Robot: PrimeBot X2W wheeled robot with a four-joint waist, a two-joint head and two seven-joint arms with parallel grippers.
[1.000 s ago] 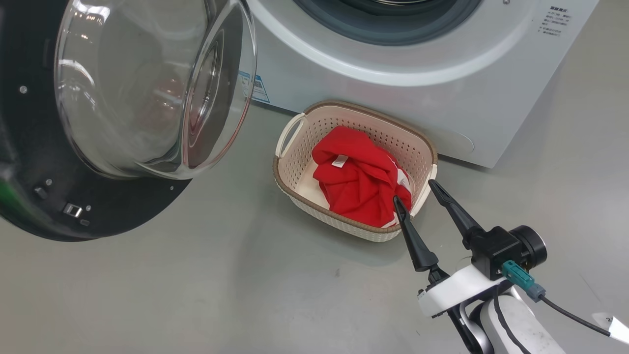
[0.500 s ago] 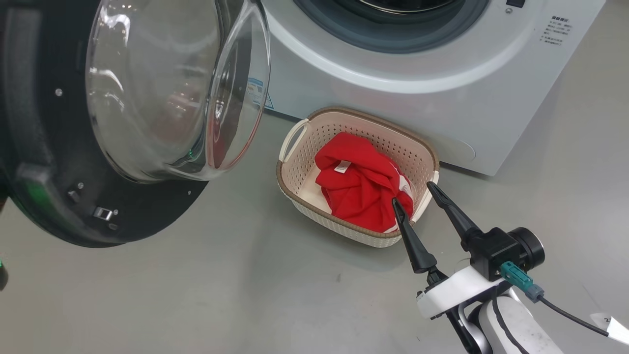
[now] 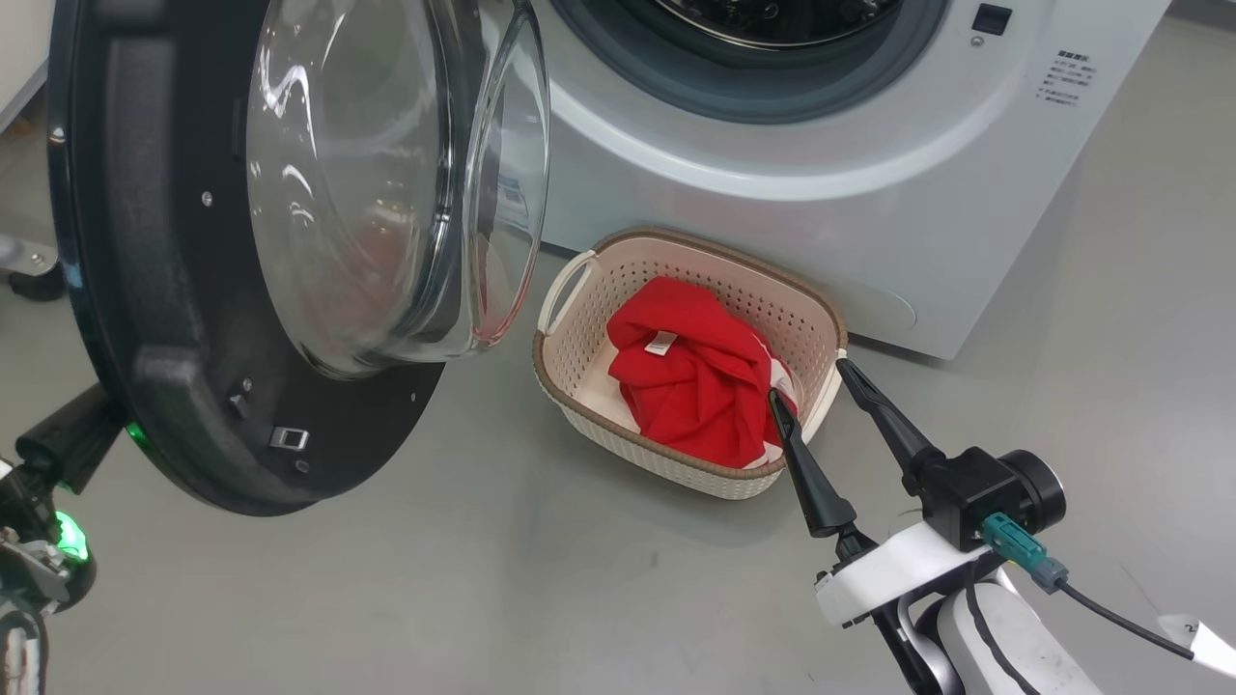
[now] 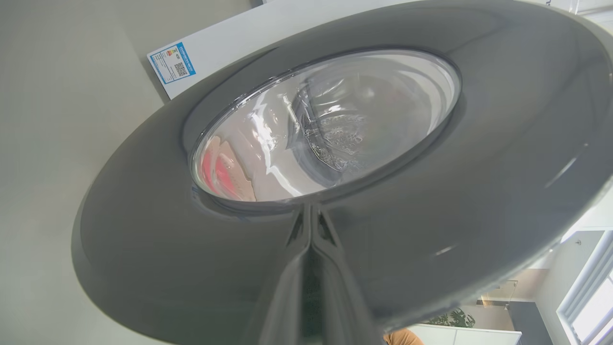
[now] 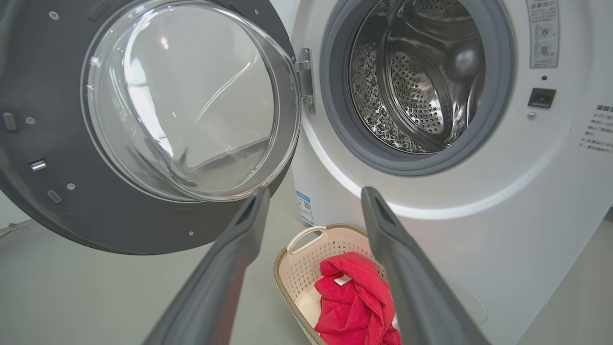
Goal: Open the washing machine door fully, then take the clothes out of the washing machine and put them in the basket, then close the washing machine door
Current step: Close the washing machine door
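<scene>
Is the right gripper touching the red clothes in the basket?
Apart. In the right wrist view the right gripper, open, points at the door and washing machine front, its tips well above the clothes lying in the basket.

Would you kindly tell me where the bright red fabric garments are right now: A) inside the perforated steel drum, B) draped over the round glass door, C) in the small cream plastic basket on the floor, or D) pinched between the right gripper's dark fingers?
C: the bright red garments lie heaped in the cream perforated basket, the steel drum looks empty, and the open right gripper holds nothing.
</scene>
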